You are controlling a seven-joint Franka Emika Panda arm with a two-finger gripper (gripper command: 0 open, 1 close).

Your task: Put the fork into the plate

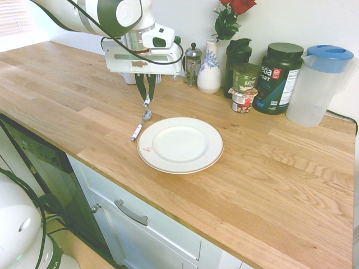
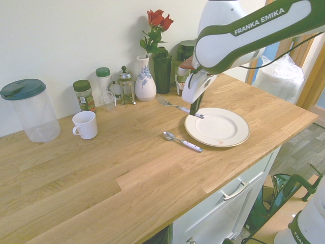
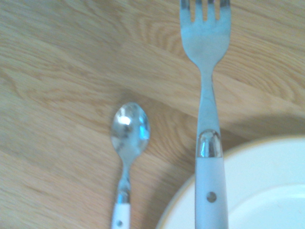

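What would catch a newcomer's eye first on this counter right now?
Probably the end effector hanging at the plate's far rim, shut on the fork, whose tines stick out over the wood away from the plate. Next, the white-handled spoon lying on the counter beside the plate. Then the red roses in the vase against the wall.

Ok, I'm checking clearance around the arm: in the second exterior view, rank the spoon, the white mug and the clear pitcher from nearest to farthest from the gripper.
From the gripper, which holds the fork:
1. Spoon, lying on the counter just in front of it.
2. White mug, mid-counter, toward the wall.
3. Clear pitcher, at the counter's far end by the wall.
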